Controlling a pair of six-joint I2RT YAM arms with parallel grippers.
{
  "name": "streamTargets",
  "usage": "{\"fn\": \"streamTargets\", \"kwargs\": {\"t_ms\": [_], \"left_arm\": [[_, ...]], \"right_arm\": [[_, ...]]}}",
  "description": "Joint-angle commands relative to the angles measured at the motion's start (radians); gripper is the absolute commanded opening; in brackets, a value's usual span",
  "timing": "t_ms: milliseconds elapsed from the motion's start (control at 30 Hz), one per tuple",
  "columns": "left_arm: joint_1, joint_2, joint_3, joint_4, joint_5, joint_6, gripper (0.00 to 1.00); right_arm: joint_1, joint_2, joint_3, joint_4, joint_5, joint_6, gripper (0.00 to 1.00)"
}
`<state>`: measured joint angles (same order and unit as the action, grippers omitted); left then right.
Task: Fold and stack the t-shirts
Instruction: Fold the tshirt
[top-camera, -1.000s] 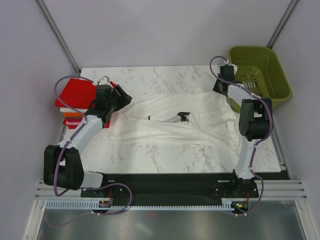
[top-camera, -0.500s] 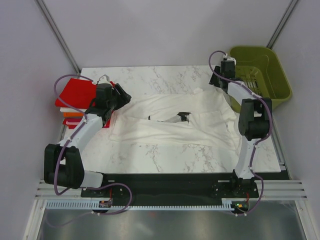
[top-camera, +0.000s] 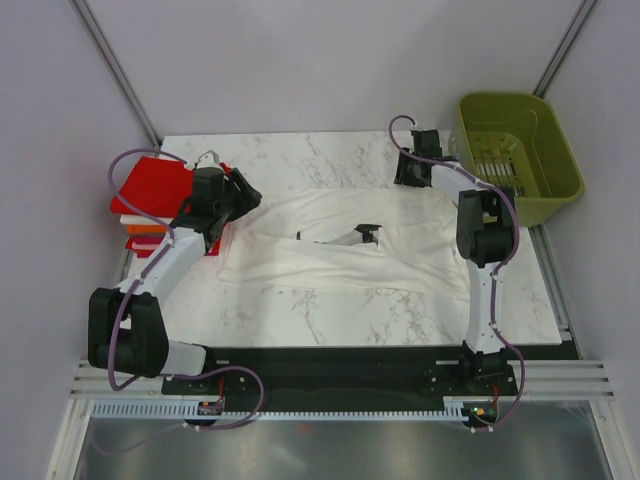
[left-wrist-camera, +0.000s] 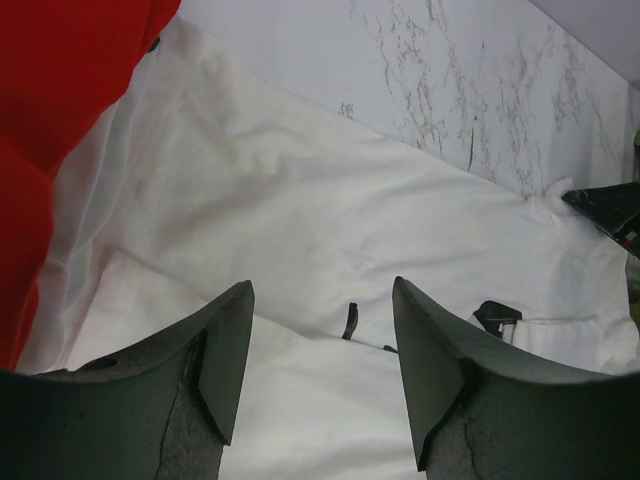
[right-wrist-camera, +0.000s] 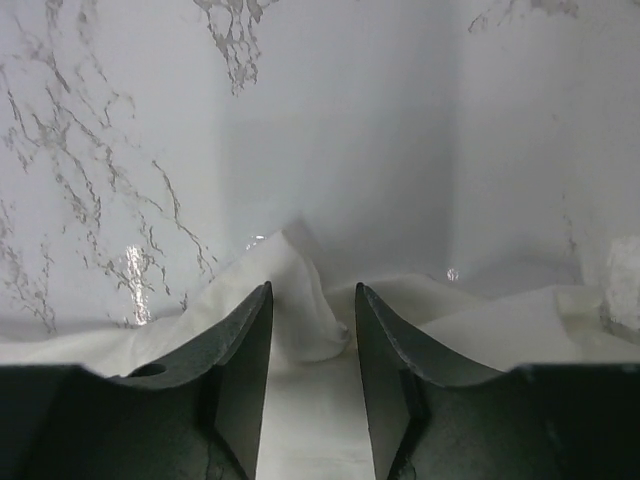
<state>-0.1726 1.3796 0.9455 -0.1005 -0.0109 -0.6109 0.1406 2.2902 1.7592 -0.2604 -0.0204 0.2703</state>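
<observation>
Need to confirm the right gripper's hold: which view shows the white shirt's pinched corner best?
Right wrist: the white shirt corner peaks up inside the right gripper. Top external shows the whole shirt, but the gripper covers that corner. Left wrist shows it far off and small.

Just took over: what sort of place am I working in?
Likely a robot lab cell, not a home: plain grey walls close around a marble-pattern table, with an aluminium mounting rail at its near edge.
</observation>
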Motion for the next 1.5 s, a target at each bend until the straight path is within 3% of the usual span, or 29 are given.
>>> {"fn": "streamTargets", "kwargs": {"t_ms": [0,67,233,567,633,667,700,767,1133,1467], "left_arm": [[-0.004,0.007,0.041,0.005,-0.021,0.04,0.65],[-0.005,0.01,0.044,0.007,-0.023,0.042,0.65],[-0.005,0.027,0.059,-0.001,-0.032,0.056,0.65],[-0.005,0.179,0.174,-0.041,-0.075,0.065,0.64],[-0.005,0.196,0.197,-0.041,-0.074,0.063,0.64],[-0.007,0.211,0.203,-0.041,-0.073,0.063,0.64],[-0.007,0.219,0.211,-0.041,-0.073,0.065,0.64],[-0.007,0.231,0.231,-0.045,-0.077,0.068,0.64],[-0.007,0.325,0.331,-0.113,-0.1,0.091,0.64],[-0.005,0.355,0.374,-0.125,-0.101,0.105,0.64]], "right_arm": [[-0.004,0.024,0.069,-0.019,-0.041,-0.013,0.45],[-0.003,0.032,0.082,-0.02,-0.055,-0.013,0.26],[-0.004,0.045,0.149,-0.023,-0.056,-0.02,0.03],[0.037,0.029,0.238,0.055,-0.119,-0.075,0.0],[0.06,0.023,0.227,0.066,-0.116,-0.098,0.08],[0.063,0.02,0.224,0.072,-0.099,-0.117,0.21],[0.07,0.018,0.218,0.072,-0.083,-0.12,0.46],[0.071,0.009,0.211,0.073,-0.043,-0.118,0.53],[-0.016,0.005,0.192,0.038,0.086,0.001,0.55],[-0.022,0.216,0.399,-0.049,0.094,-0.02,0.56]]}}
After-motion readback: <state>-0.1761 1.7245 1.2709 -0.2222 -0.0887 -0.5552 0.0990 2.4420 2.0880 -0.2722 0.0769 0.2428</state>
